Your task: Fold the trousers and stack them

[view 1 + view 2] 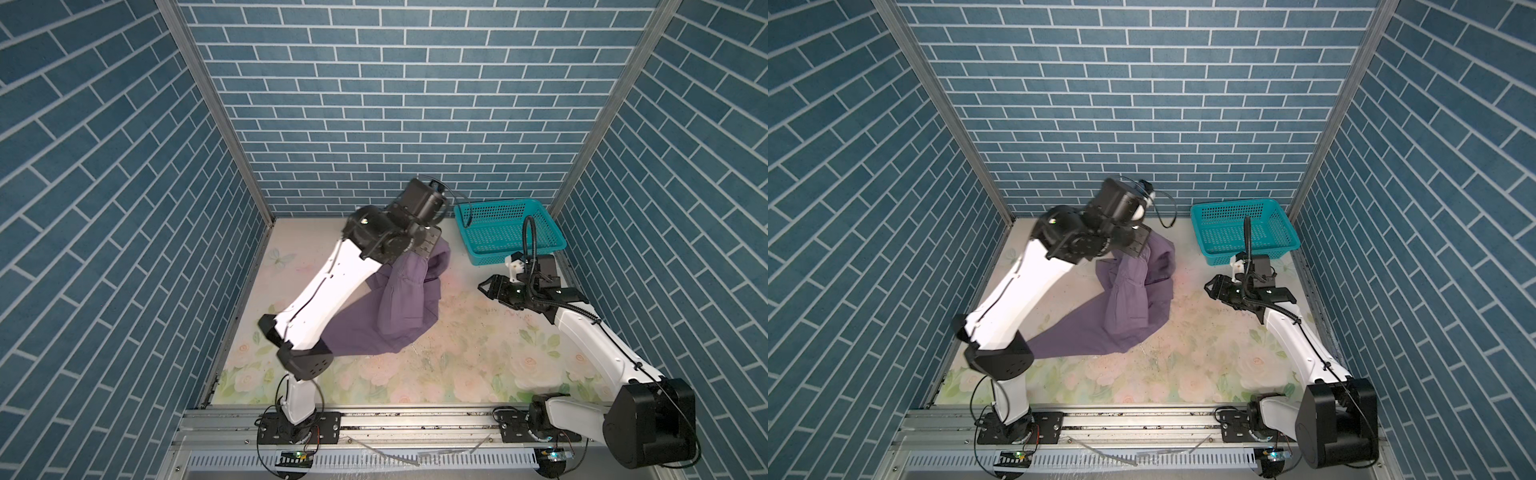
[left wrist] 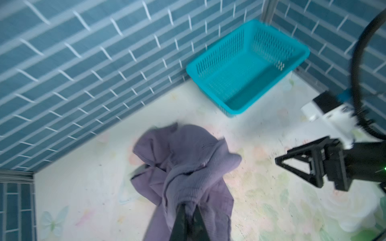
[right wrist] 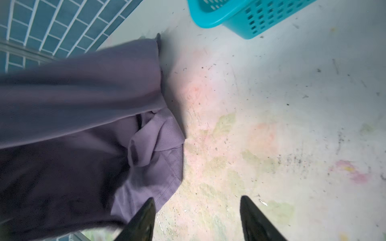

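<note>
The mauve trousers lie crumpled on the floral table, one leg trailing toward the front left under my left arm. A bunch of the fabric is lifted off the table, and my left gripper is shut on it. In the left wrist view the cloth hangs down from the closed jaws. My right gripper stands open just right of the trousers, low over the table. Nothing lies between its fingers; one fingertip is beside a hem.
A teal perforated basket stands empty at the back right corner, behind my right gripper. Blue brick walls close the table on three sides. The floral table shows bare in front of the trousers.
</note>
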